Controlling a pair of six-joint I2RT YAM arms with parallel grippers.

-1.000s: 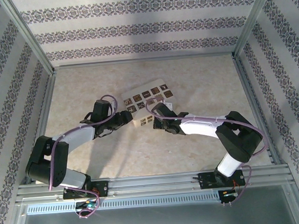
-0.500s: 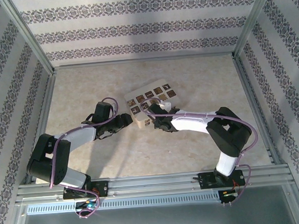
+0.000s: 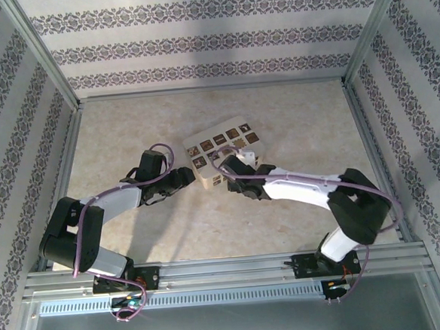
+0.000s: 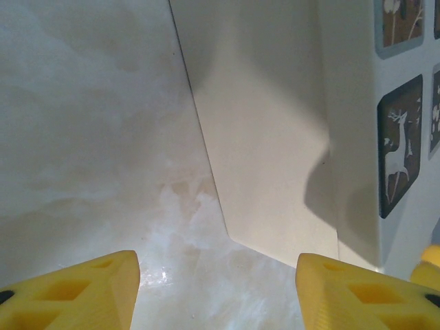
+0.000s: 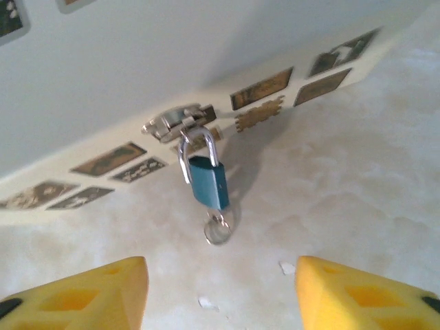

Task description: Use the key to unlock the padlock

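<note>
A small blue padlock [image 5: 208,182] with a silver shackle hangs from a metal hasp [image 5: 177,122] on the near side of a cream box [image 3: 223,150] with dark ornamental squares. A silver key [image 5: 218,230] sticks in the padlock's bottom, its round head over the table. My right gripper [image 5: 220,265] is open, a short way in front of the key and touching nothing. At the box's left corner [image 4: 268,137] my left gripper [image 4: 216,261] is open too, its right finger close beside the box's side.
The box lies in the middle of a marbled beige table [image 3: 127,134], fenced by metal rails and patterned walls. Small white crumbs [image 5: 285,268] lie on the table under the padlock. Both arms reach in from the near edge and meet at the box.
My right gripper has opened, and its elbow has swung out to the right. The box has turned slightly. The left arm has stayed put.
</note>
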